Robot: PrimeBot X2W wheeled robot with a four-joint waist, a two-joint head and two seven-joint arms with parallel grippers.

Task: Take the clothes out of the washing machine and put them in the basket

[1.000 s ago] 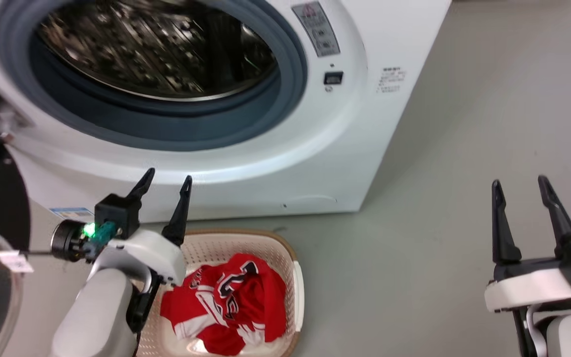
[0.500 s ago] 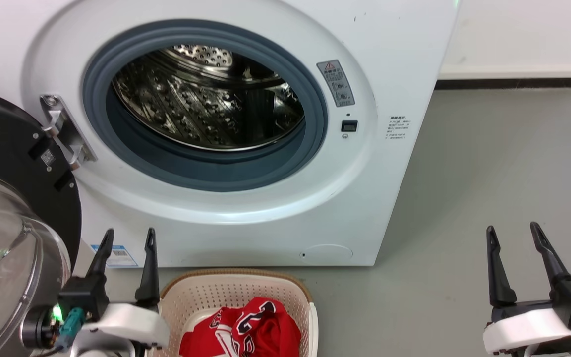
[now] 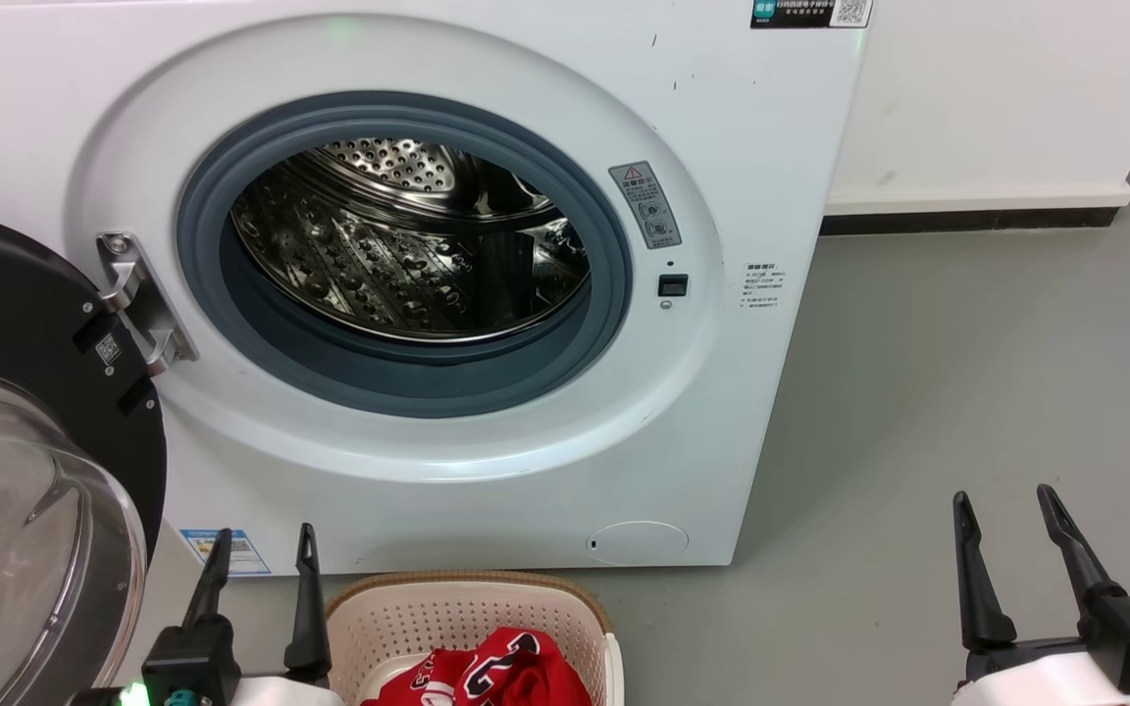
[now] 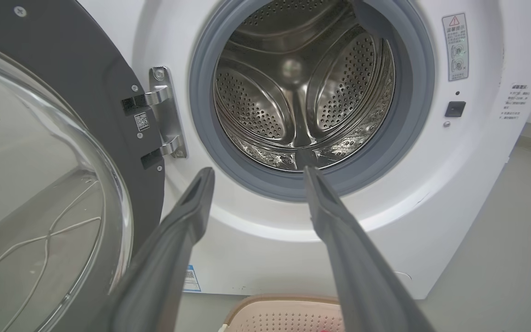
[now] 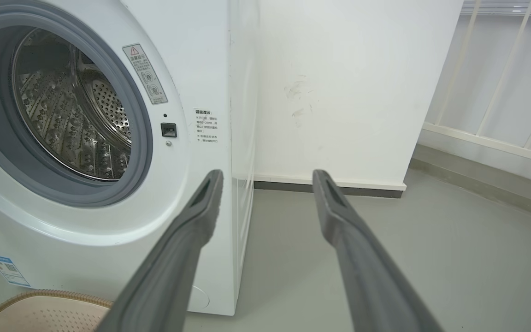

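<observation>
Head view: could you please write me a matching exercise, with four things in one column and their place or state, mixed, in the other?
Things
1. door
2. drum
3. red clothes
4. right gripper

Place or state
a. in the basket
b. fingers apart, holding nothing
c. swung out to the left
d. bare steel, no fabric seen

Pairs: 1-c, 2-d, 3-a, 4-b

A grey floor (image 3: 967, 392) meets a white wall (image 5: 353, 92) with a dark skirting strip (image 3: 967, 222); pale railings (image 5: 505, 69) stand beyond.
</observation>
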